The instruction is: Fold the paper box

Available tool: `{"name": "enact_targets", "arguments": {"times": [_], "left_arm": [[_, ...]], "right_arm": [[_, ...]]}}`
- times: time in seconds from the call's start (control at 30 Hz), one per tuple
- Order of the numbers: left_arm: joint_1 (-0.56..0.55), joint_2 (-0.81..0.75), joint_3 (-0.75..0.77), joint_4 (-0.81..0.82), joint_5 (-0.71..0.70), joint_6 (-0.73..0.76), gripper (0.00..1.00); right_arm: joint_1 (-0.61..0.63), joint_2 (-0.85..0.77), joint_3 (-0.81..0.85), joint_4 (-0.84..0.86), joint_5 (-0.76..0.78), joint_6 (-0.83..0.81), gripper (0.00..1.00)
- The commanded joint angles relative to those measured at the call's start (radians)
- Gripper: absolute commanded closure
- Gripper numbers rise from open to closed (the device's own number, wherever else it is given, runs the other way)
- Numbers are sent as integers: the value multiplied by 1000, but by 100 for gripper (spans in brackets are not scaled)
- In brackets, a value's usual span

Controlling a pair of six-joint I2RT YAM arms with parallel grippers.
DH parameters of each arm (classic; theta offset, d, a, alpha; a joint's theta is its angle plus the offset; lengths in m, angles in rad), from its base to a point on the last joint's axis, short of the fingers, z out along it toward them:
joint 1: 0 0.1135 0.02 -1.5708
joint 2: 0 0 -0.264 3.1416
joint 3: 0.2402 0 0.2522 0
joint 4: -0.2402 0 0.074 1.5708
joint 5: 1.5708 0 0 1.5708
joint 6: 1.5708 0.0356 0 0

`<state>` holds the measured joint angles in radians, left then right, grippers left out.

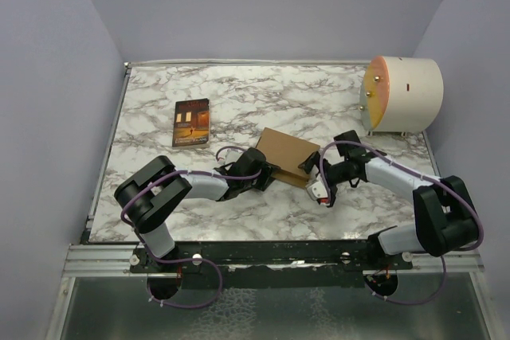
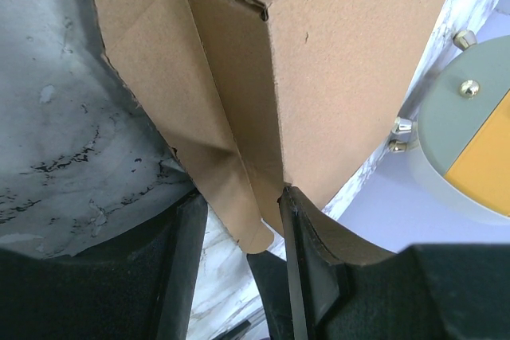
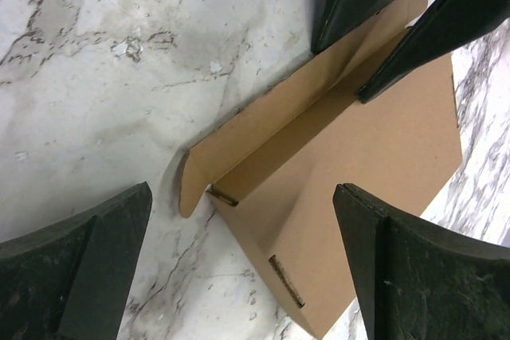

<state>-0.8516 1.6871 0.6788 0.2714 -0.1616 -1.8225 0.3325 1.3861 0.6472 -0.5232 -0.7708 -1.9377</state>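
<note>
The left tool (image 2: 239, 206) is clamping the paper box's (image 2: 358, 61) side flap (image 2: 209, 149); the right tool (image 3: 243, 209) is hovering released. Best folding inward squarely along the crease.

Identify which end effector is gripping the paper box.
The left end effector: its fingers clamp a raised flap of the paper box. The right end effector hangs wide open, holding nothing.

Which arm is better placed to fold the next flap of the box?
Right. The right pincer is open and free over the box, while the left pincer is occupied pinching a raised side flap.
</note>
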Motion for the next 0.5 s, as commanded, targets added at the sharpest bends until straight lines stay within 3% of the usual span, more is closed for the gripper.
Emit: {"name": "enact_targets", "arguments": {"times": [0.0, 0.47], "left_arm": [[15, 56, -28, -149, -15, 24, 56], [20, 63, -28, -144, -11, 31, 56]], "right_arm": [[29, 25, -11, 114, 12, 45, 0], [37, 9, 13, 171, 34, 76, 2]]}}
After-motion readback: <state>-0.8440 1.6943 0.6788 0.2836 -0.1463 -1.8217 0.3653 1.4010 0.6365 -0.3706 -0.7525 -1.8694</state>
